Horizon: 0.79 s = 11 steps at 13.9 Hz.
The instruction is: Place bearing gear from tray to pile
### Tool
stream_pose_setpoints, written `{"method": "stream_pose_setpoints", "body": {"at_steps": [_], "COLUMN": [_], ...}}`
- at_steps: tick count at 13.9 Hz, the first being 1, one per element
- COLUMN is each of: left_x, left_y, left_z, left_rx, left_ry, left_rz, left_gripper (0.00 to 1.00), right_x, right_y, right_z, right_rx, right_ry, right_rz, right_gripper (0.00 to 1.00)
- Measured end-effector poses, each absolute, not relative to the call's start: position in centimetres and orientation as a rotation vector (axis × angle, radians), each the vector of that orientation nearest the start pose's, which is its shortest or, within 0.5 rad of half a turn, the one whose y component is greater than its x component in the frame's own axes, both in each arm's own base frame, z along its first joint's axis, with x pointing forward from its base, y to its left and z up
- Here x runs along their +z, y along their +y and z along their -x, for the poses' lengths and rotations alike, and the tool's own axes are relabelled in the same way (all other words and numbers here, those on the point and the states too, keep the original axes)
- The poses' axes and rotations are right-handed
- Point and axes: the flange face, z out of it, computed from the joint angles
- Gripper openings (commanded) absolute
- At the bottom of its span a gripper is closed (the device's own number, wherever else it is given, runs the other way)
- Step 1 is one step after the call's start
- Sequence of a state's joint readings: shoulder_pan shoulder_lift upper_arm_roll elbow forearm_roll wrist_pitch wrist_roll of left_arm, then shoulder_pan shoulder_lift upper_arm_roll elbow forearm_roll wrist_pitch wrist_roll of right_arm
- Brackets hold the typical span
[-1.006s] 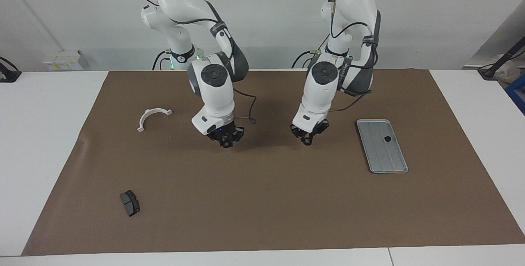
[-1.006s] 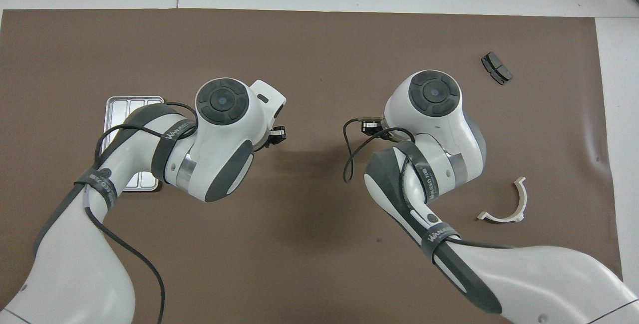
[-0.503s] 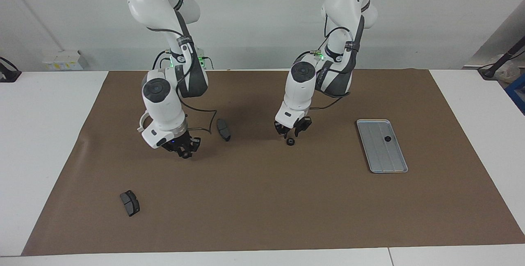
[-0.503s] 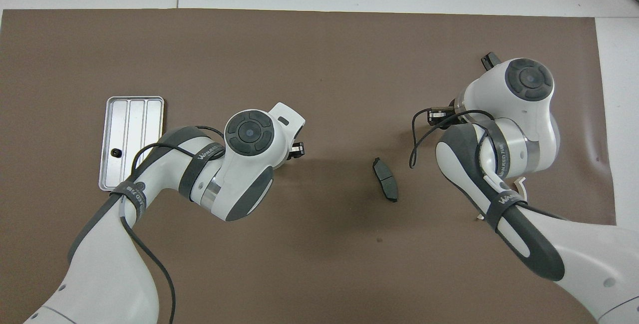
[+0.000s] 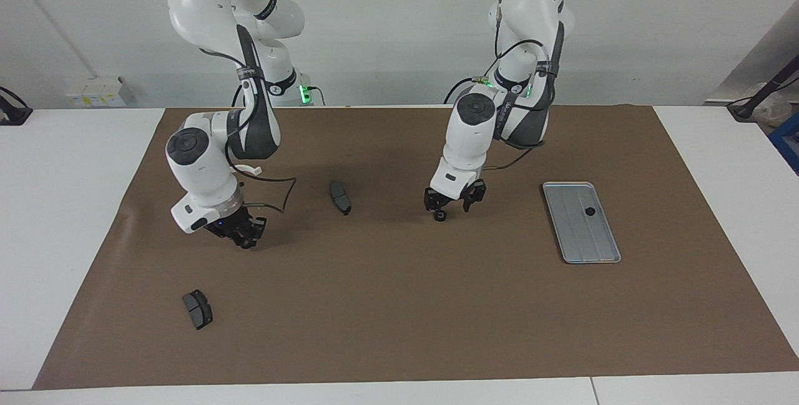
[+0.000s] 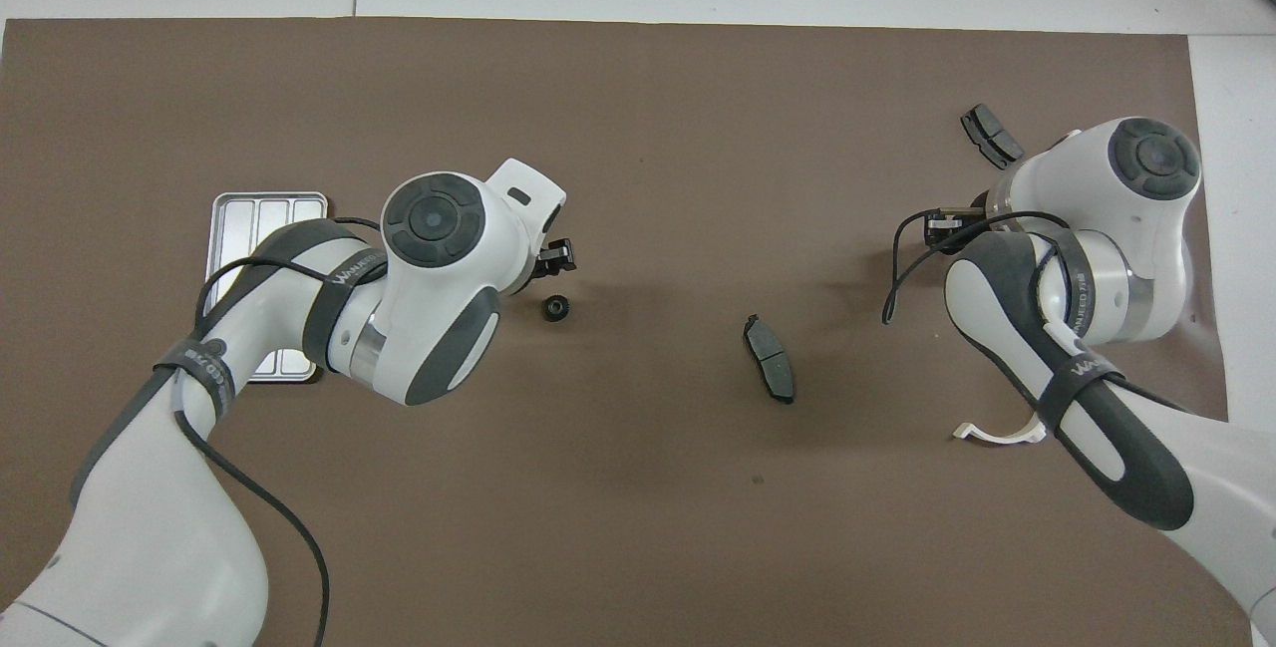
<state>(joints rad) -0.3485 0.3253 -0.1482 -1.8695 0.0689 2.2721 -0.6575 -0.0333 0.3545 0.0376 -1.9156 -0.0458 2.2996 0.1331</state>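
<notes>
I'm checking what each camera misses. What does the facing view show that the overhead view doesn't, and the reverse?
Facing only: a small black part lying on the tray; in the overhead view the left arm covers that spot.
Overhead only: a longer stretch of the white bracket, which the right arm nearly hides in the facing view.
Both: the bearing gear on the mat by the open left gripper, one brake pad mid-mat, and a second brake pad toward the right arm's end.
</notes>
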Motion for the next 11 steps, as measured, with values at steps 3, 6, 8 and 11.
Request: {"method": "stream_pose_setpoints", "body": {"at_steps": [3,6,8,11], "left_x": [36.3,37.1,36.8,35.4], "left_y": [-22.0,-13.2,-7.3,-0.6], "left_z": [-59.5,-61.4,-62.0,-61.4], "left_rx": [-0.073,-0.013,0.036,0.099], "left_ry": [-0.135,0.040,0.165,0.318], "left_rz": [3.146,3.127,3.120,3.113], "left_gripper": [0.84,0.84,0.84,0.83], "right_x": [30.9,31.3,31.9,32.5], "right_y": [-0.9,0.4,3.2,9.8], "right_z": [-62.5,-62.6,-62.6,-62.0], "right_rx": [-0.041,-0.053,-0.068,-0.083], "right_ry": [0.185,0.151,0.139,0.210], "right_rz": [3.155,3.152,3.143,3.128], "right_gripper": [1.00,1.00,1.00,1.00]}}
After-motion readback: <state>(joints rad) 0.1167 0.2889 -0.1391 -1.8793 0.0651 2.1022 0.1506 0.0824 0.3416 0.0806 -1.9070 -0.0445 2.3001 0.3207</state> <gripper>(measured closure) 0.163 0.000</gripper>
